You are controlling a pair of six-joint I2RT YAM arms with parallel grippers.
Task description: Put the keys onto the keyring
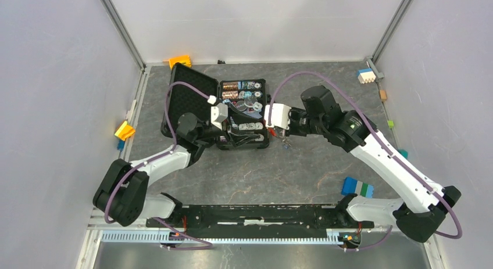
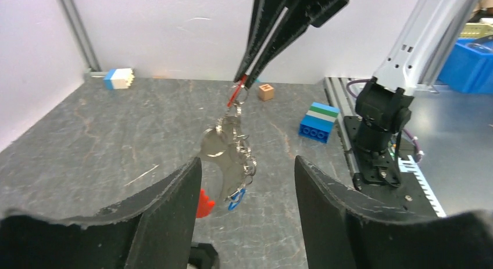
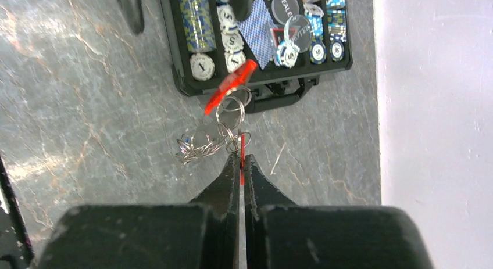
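Broadly, you have open grey marbled table on the near side of both claws, with white walls closing in at left, right and behind. Your biggest obstacle is the open black case of poker chips, lying just left of the right gripper. A blue-and-green block and a small wooden cube sit well apart from it. Your right gripper is pinched tight on the keyring by its red tag, holding it up so the bunch hangs. The keys dangle there beyond the spread, empty fingers of your left gripper.
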